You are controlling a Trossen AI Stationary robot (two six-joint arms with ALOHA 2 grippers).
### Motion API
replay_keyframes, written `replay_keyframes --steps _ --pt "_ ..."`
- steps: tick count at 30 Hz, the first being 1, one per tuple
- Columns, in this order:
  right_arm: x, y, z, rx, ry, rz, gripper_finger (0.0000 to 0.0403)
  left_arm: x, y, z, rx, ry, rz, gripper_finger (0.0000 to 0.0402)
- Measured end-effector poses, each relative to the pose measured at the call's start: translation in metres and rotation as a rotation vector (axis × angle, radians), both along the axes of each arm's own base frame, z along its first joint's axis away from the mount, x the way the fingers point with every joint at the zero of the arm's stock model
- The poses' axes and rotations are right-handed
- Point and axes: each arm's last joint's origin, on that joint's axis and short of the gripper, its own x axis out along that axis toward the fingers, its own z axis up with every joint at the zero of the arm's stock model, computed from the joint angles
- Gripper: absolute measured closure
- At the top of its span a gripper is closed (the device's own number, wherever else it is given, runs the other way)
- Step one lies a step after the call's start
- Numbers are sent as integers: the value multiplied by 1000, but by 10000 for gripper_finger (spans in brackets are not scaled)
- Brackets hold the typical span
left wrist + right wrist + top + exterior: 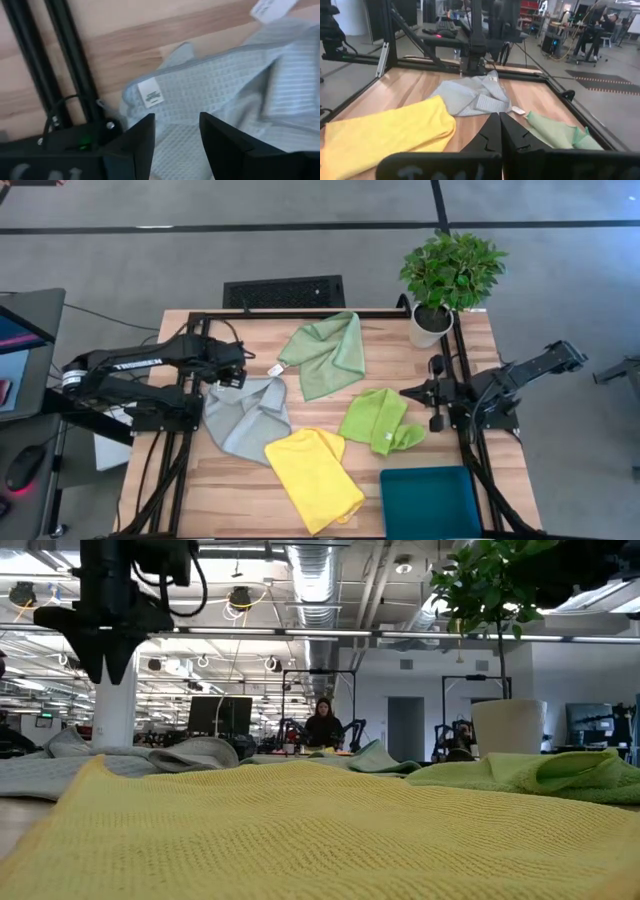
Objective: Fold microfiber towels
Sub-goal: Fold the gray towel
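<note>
No towel looks neatly folded yet: grey towel, green, lime, yellow lie rumpled mid-frame. Left gripper, fingers apart, hovers over grey's upper-left corner; right gripper, fingers together, waits right.

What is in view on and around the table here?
grey-blue towel: 1, crumpled, table's left side under the left gripper
sage green towel: 1, far middle
lime green towel: 1, right of centre
yellow towel: 1, near middle
tray: 1, teal, near right corner
potted plant: 1, green in white pot, far right corner
person: 1, dark clothes, room behind
left gripper: open, over the grey-blue towel
right gripper: shut, right edge, idle
</note>
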Motion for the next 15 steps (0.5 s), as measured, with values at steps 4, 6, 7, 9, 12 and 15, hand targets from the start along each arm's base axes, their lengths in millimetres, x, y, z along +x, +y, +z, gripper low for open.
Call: replay_keyframes --steps 4,6,7,9,12,15 --pt "4 2 -3 39 25 -4 395 9 7 -13 -37 105 5 253" --pt "5 2 -4 46 35 -6 395 14 10 -20 -62 160 -5 253" --pt "6 3 -4 45 39 -6 395 17 12 -24 -73 185 -5 253" --pt "6 3 -5 44 44 -5 395 20 16 -32 -94 242 9 253" --pt "6 3 -5 43 44 -5 395 24 20 -43 -134 345 25 253" --pt "6 3 -5 44 44 -4 395 27 23 -54 -171 443 34 253"
